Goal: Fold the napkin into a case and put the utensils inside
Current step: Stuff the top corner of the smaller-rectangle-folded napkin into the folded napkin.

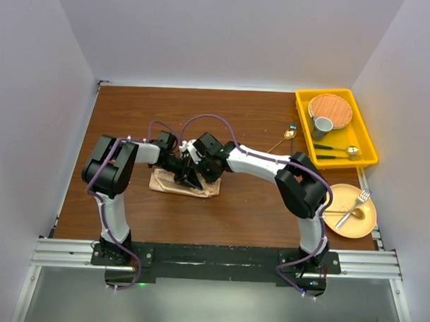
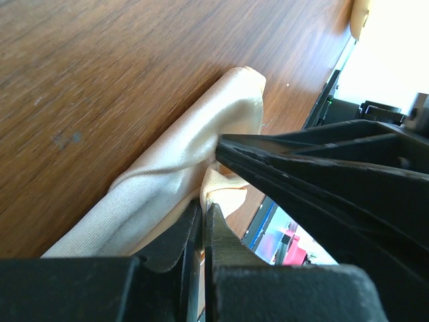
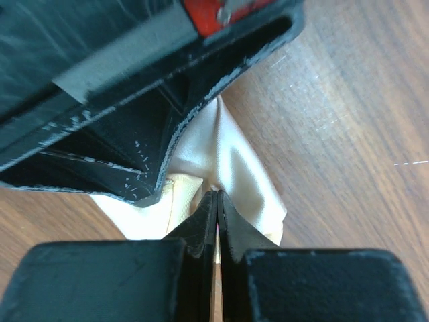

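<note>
Left pincer (image 2: 203, 209) and right pincer (image 3: 216, 198) nose-to-nose (tight on napkin (image 2: 175, 166))

The napkin (image 2: 181, 161) is smooth peach satin cloth with a soft sheen. The counter (image 2: 100, 67) is brown wood-grain, lightly worn and low in gloss. The jaws are matt black plastic, one scuffed with pale scratches.

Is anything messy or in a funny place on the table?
One gold spoon lies loose on the table beside the yellow tray, not on the plate like the fork. The napkin looks lumpy and creased, pinched by the left gripper and right gripper.
</note>
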Tool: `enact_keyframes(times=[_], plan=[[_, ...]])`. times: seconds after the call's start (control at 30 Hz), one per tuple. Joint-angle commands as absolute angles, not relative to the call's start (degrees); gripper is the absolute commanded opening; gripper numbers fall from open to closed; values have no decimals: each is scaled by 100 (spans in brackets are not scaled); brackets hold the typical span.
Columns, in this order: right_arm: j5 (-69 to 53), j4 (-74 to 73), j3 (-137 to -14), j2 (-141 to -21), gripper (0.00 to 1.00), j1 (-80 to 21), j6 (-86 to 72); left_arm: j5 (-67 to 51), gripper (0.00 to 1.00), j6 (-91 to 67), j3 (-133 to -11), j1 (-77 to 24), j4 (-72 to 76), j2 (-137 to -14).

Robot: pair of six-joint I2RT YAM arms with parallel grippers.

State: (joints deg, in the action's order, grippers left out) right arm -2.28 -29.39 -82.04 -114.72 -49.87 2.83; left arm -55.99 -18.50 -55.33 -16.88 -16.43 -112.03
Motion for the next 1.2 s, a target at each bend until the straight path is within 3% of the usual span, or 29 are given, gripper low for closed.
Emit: enact_keyframes(times=[0.0, 1.17], plan=[[-193, -3041, -8648, -11206, 0, -5010, 272, -4948, 0, -1731, -5379, -1696, -1670, -11408], [-624, -2874, -8121, -10898, 0, -5019, 650, -5238, 0, -2241, -6372, -1846, -1740, -11285]])
